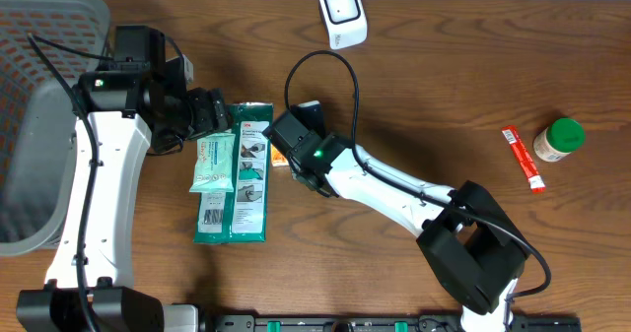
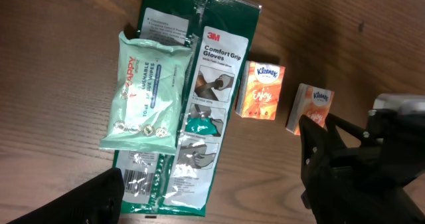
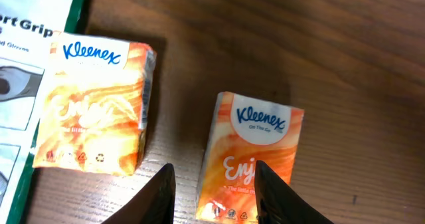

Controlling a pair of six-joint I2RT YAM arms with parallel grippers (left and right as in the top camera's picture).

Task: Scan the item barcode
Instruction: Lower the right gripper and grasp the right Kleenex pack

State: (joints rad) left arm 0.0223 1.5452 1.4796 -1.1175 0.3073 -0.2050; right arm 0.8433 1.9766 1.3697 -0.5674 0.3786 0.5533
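R gripper [image 3: 216, 196] hovers low over Kleenex pack [image 3: 255, 137], jaws apart.

A Kleenex tissue pack [image 3: 249, 151], orange with a white logo panel at its far end, lies flat and slightly skewed, left of the scene's middle. A second Kleenex pack [image 3: 93, 108] with the same print lies flat just to its left, not touching it, logo side up too. The barcode scanner [image 1: 342, 14], a small white rounded box with a dark window, stands at the far edge, well apart from both packs
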